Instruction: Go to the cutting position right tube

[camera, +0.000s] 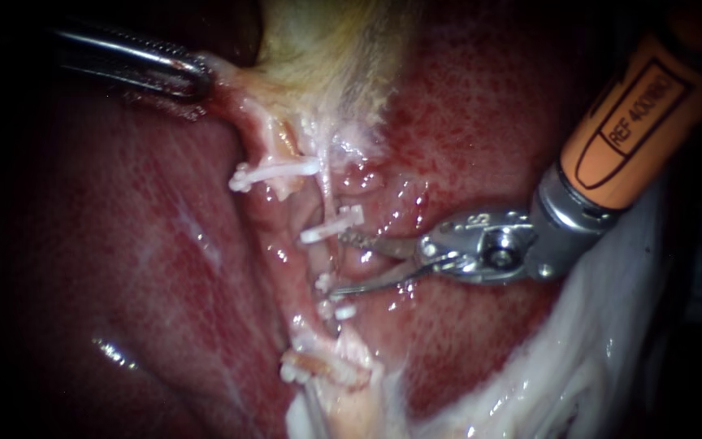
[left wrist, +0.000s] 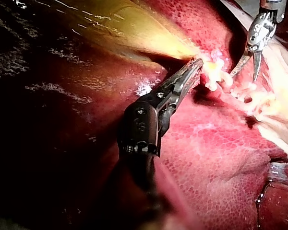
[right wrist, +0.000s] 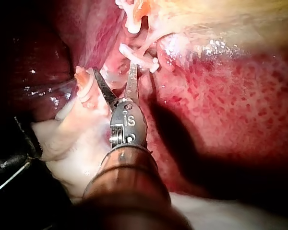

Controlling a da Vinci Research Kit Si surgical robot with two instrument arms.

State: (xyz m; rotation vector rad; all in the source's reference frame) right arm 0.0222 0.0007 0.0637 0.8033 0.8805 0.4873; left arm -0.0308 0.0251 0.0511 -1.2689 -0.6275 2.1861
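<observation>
Red liver fills the field, with the pale gallbladder above. My left instrument – end effector clenched on the gallbladder's edge. My right instrument – end effector released, blades spread at the right tube, just under a white clip.

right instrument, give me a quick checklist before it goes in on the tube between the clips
1. Right instrument jaws open: ok, a gap shows between its two blades.
2. Aimed between clips: ok, the blades flank the stretch between the upper clip and the lower clip.
3. Upper blade clear of the upper clip: cannot tell, its tip lies close beside it.
4. Tube fully between the blades: cannot tell, the tips reach it but the depth is unclear.
5. Left instrument holding: ok, jaws shut on tissue, which looks stretched.
6. Tips clear of the liver behind: cannot tell.
</observation>
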